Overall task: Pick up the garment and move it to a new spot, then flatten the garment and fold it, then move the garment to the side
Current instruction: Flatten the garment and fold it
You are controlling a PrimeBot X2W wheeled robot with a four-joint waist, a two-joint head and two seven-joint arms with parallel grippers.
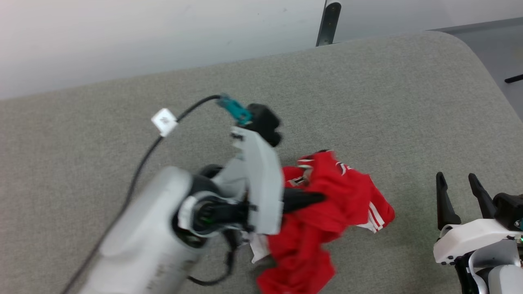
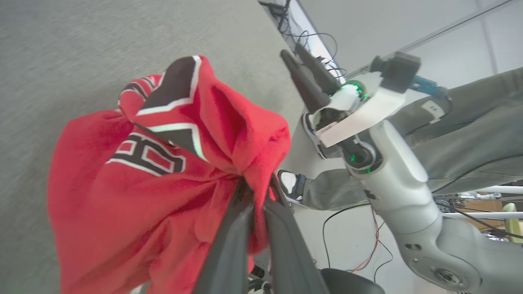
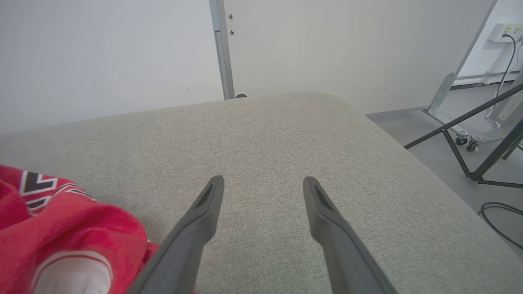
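Red jersey cloth is pinched in the robot's left jaws, which are clenched on a gathered fold of the garment (image 1: 322, 220) near the middle of the grey fabric-topped table (image 1: 367, 102). Seen from the head camera, the garment lies crumpled in a heap toward the table's near edge, just right of the pale left forearm (image 1: 151, 232), with white sleeve panels and striped trim showing at its right side. From the left wrist, the two dark fingers (image 2: 229, 245) meet on the cloth, and black-and-white block lettering (image 2: 147, 157) runs across the bunched folds above them; whether the heap is lifted clear of the table cannot be told. The right jaws stand released and hold nothing, their fingers (image 3: 196, 228) spread over bare table to the garment's right, at the lower right of the head view. A black cable (image 1: 137, 179) with a white tag (image 1: 164, 121) trails along the left forearm. Beyond the table's edge, the left wrist view catches a person's grey trouser leg (image 2: 470, 122) and a white shoe (image 2: 291, 184) on the pale floor.
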